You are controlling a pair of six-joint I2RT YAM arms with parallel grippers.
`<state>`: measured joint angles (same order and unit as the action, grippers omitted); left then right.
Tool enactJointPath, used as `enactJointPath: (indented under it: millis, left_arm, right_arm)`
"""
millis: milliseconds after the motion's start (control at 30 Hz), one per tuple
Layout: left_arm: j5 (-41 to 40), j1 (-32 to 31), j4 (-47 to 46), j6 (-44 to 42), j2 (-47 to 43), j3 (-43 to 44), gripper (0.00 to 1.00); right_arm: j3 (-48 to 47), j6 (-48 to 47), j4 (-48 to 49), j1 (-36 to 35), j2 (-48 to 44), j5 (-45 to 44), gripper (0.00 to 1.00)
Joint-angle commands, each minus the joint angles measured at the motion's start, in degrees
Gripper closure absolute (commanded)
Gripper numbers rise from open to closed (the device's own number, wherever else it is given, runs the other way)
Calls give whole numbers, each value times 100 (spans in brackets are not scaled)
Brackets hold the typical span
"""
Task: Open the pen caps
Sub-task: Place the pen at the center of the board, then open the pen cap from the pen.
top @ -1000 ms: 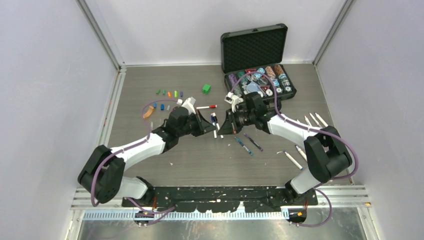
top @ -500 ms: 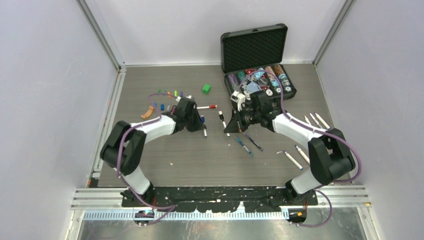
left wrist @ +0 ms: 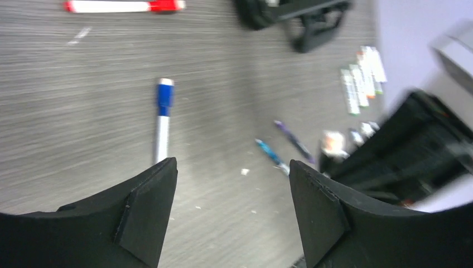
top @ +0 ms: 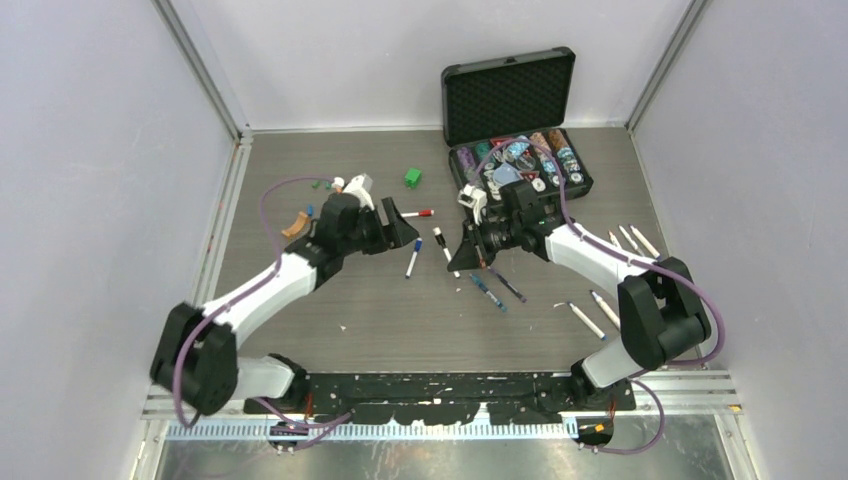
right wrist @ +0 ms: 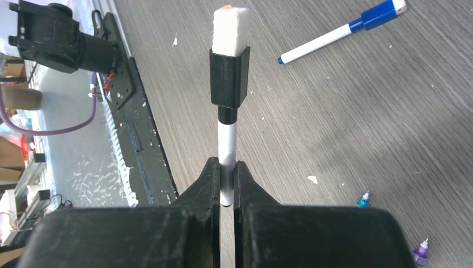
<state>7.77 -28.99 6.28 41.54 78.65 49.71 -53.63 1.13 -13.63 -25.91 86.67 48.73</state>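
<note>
Right hand (right wrist: 226, 167) clamped on the white barrel of the black-capped pen (right wrist: 226, 139), just left of the open case (top: 510, 95); black cap (right wrist: 228, 81) on. Left hand (left wrist: 230, 167) spread wide, nothing between its jaws. Blue-capped pen (left wrist: 162, 120) lies flat on the tabletop (right wrist: 390, 139), further left of the case. Close your left hand on the black cap alone, squarely, then pull straight along the barrel. Keep the right grip firm so the pen can't slide.

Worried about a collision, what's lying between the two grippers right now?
A blue pen lies flat between the left gripper and the right gripper, seen in the top view. The right one's clamped black-capped pen sticks out into that gap too.
</note>
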Motion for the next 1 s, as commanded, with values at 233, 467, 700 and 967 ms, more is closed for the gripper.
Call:
enactJointPath:
  millis: [233, 467, 700, 967]
  left_arm:
    - [1445, -254, -3962, 1951, -675, -1708, 22]
    - [1096, -475, -4325, 2014, -280, -1481, 20]
    - [1119, -535, -4383, 2238, 375, -1080, 43]
    - [1141, -585, -4474, 2348, 549, -1016, 83]
  right_arm:
    - [-209, 213, 226, -34, -280, 240, 100]
    - [-188, 244, 230, -51, -270, 305, 100]
    - [-210, 242, 220, -116, -221, 327, 100]
    - [-232, 342, 218, -116, -129, 221, 100]
